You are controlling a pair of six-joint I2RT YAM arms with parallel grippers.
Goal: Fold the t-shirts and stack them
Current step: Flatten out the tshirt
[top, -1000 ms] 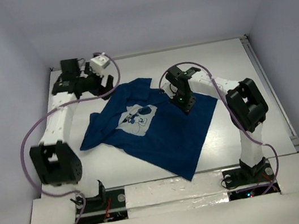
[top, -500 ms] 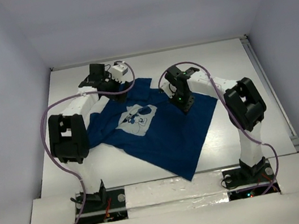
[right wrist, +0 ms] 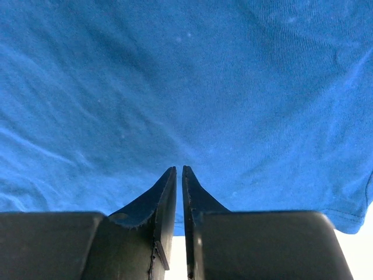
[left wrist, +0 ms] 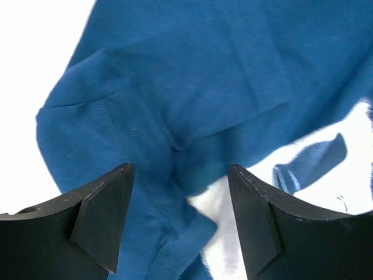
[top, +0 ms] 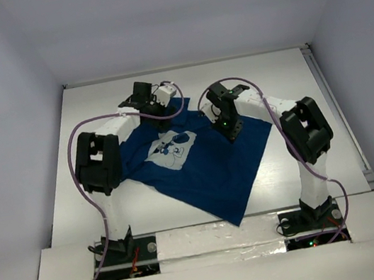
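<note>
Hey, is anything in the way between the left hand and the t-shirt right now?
Nothing visible is. The left hand hangs open directly over the navy t-shirt, near a sleeve and beside the white chest print. Only bare cloth shows between its fingers.

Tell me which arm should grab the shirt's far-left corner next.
Left. The left gripper hangs open directly above that corner of the t-shirt. The right gripper is shut, tips down on the cloth farther right.
</note>
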